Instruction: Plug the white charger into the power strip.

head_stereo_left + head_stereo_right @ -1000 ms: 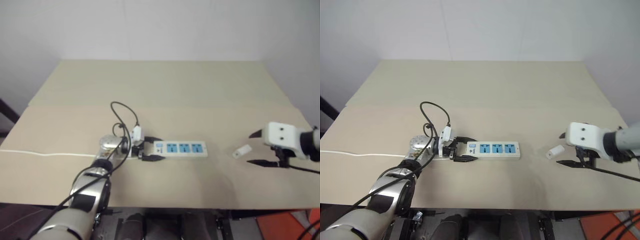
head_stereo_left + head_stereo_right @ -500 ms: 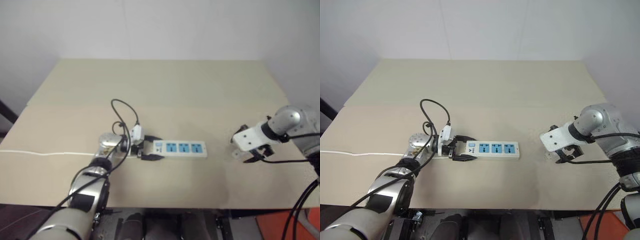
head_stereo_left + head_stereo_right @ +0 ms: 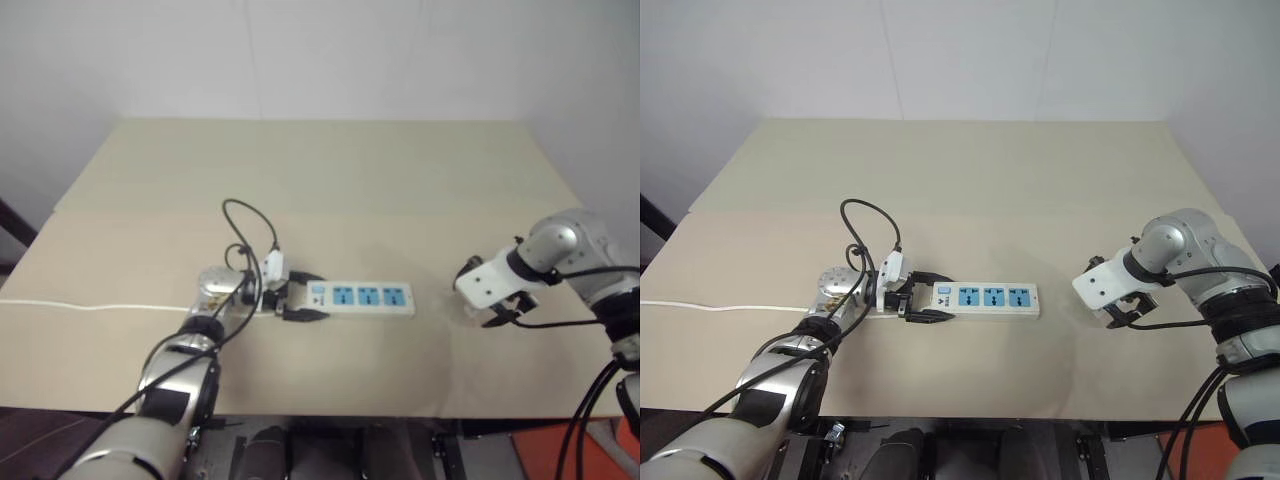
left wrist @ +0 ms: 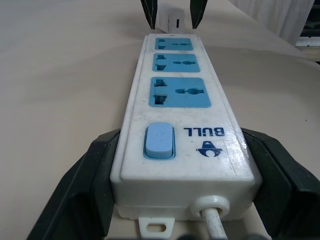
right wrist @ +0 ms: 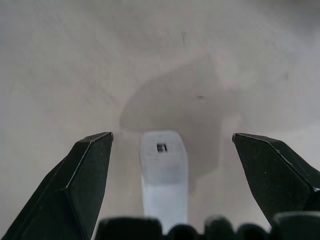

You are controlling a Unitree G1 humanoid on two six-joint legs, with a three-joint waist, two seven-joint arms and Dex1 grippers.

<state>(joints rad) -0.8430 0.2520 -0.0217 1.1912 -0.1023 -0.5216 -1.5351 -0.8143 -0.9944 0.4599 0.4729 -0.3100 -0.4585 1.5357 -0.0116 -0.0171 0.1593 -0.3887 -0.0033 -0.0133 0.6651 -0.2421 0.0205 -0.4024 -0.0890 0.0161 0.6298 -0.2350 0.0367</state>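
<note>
Near the middle of the tabletop (image 3: 940,180), a little toward its front edge, the strip (image 3: 985,297) lies flat with its long side running parallel to that edge, three blue socket faces up and a blue switch (image 4: 159,141) at its left end. At that end the left gripper (image 3: 923,299) is clamped on the strip, one black finger (image 4: 85,185) pressed against each long side, with the thin white cord (image 4: 215,225) leaving the strip between them and running off toward the table's left edge. Toward the right edge, well apart from the strip, the right gripper (image 5: 170,175) points steeply down at the tabletop with its fingers spread wide and nothing held. The charger (image 5: 164,175) lies on the tabletop in the gap between those fingers, touching neither, a small white block with a dark mark on its upper face. From the left wrist view the same charger (image 4: 171,19) shows beyond the far end of the strip, standing between the two dark fingertips of the right gripper. A black cable (image 3: 868,228) loops up above the left wrist.
</note>
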